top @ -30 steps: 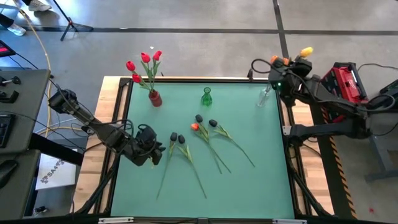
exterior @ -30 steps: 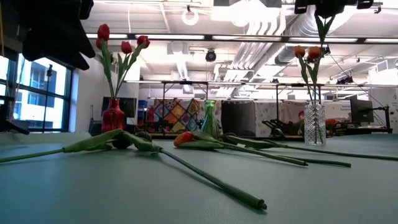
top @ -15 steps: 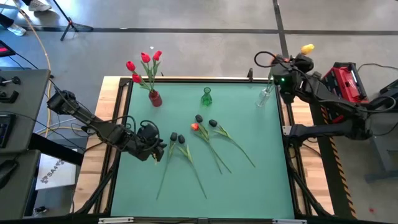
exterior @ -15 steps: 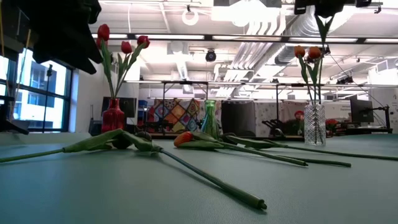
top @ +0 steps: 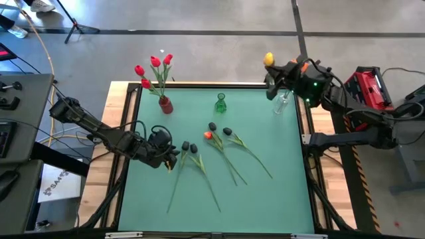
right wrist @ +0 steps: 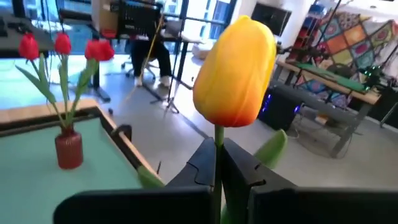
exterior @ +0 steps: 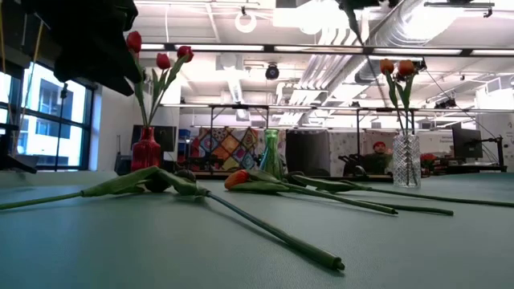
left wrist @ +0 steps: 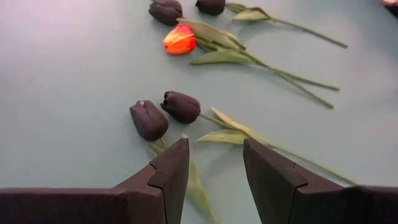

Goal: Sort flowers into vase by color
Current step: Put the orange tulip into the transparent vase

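My right gripper [top: 276, 70] is up over the table's far right corner, shut on a yellow tulip [top: 268, 59] whose head [right wrist: 236, 71] stands past the fingertips. Below it stands a clear glass vase [exterior: 406, 160] with two orange tulips [exterior: 397, 67]. A red vase [top: 165, 105] holds four red tulips, and a green vase [top: 220, 103] stands between the two. My left gripper [left wrist: 214, 168] hovers open at mid-left, just short of two black tulips [left wrist: 165, 113] lying on the mat. More black tulips [top: 220, 129] and a red-orange one [top: 208, 135] lie mid-table. My right gripper pinches the yellow tulip's stem [right wrist: 218, 140] between its two fingers, just below the head. The fingers reach about level toward the table's far left, across the stem. The tulip is lifted clear of table and vases; its lower stem is hidden behind the gripper.
The green mat [top: 265, 199] has open room along its near half. Long stems [top: 252, 159] of the lying flowers fan toward the near right. Wooden rails [top: 312, 172] frame the mat, and equipment stands beyond both side edges.
My right gripper has turned about from pointing to the far side to pointing left and risen a little. This swung the yellow tulip's head from the table's far right corner leftward along the far edge, past the clear vase. It has stayed shut on the stem.
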Motion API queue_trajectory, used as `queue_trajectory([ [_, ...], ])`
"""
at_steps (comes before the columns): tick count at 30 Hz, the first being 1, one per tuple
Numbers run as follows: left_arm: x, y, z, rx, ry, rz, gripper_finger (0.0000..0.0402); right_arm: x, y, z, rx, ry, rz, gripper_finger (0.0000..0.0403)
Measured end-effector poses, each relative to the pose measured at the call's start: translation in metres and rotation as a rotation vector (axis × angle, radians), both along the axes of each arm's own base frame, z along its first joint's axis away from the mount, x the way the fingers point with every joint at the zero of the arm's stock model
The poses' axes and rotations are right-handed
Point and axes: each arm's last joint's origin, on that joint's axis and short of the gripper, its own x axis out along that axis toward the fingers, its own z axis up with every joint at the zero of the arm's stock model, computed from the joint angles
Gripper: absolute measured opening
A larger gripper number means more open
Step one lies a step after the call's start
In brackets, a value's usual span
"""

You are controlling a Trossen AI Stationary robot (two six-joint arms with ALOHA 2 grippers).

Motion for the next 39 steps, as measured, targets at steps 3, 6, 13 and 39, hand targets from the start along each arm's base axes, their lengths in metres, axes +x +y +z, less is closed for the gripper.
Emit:
queue_trajectory([
  [3, 0.003, 0.001, 0.001, -0.008, -0.026, 0.009, 0.0140, -0.007, -0.004, 0.000, -0.004, 0.024, -0.003, 0.0000],
  [6, 0.004, 0.001, 0.003, -0.009, -0.045, 0.018, 0.0140, -0.015, -0.009, 0.005, -0.045, 0.011, -0.051, 0.0000],
  [13, 0.005, 0.001, 0.003, -0.002, -0.058, 0.029, 0.0140, -0.032, -0.020, 0.014, -0.091, -0.039, -0.158, 0.0000],
  [39, 0.007, 0.002, 0.006, 0.031, -0.106, 0.063, 0.0140, -0.090, 0.000, 0.015, 0.130, -0.161, 0.185, 0.0000],
])
